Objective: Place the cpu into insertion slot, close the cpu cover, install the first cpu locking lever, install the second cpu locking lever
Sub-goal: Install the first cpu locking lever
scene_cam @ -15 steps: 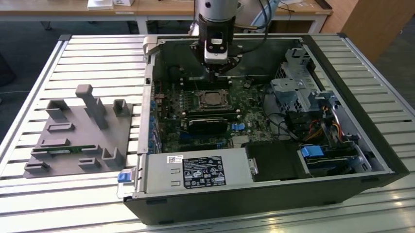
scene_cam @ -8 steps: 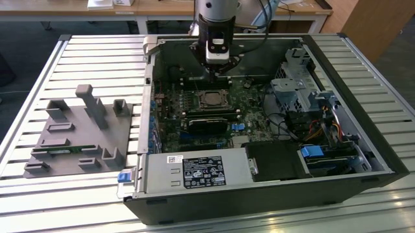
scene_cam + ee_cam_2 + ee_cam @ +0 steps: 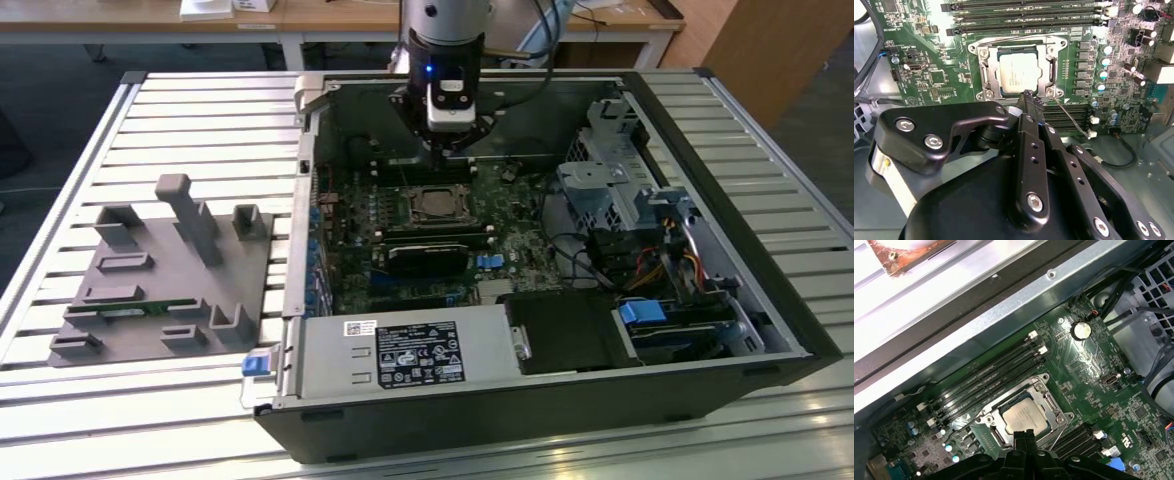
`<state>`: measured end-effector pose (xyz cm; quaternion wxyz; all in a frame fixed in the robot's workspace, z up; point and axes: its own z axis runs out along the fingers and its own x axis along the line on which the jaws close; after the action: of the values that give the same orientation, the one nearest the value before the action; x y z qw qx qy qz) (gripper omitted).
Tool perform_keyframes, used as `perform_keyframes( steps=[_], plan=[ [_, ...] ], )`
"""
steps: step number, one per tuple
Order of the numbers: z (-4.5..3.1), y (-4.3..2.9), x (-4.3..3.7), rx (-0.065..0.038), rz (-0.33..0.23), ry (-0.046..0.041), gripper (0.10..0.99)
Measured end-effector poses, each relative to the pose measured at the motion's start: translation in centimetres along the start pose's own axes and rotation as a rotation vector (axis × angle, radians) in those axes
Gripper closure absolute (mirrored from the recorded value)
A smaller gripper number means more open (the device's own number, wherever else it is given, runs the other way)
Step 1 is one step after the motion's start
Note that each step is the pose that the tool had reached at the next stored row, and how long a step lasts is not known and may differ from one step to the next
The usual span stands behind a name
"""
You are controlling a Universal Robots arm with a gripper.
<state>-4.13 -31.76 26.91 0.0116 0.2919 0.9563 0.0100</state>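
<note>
Second wrist view: cpu (image 3: 1019,73) lies beyond jaws.

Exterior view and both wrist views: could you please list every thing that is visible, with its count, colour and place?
Slatted metal table: one, silver, under everything.
Open computer case: one, black, on the table.
Plastic fixture block with posts: one, grey, on the table, at the exterior view's left of the case.
Green circuit board: one, inside the case.
Small square silver-grey cpu: one, in the middle of the board.
Thin square metal cover frame: one, silver, around the cpu.
Long narrow slots: eight, black, beside the frame.
Rectangular block: one, black, on the board near the cpu.
Boxy power unit: one, silver with a black label, inside the case.
Robot arm: one, silver and black, above the case.
End effector: one, black, shut, over the frame's edge.
</note>
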Motion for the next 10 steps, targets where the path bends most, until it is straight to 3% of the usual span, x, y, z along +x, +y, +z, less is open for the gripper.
perform_keyframes(
  steps=[10],
  plan=[
    [0.00,0.00,0.00,-0.001,-0.047,0.0011,0.980]
  ],
)
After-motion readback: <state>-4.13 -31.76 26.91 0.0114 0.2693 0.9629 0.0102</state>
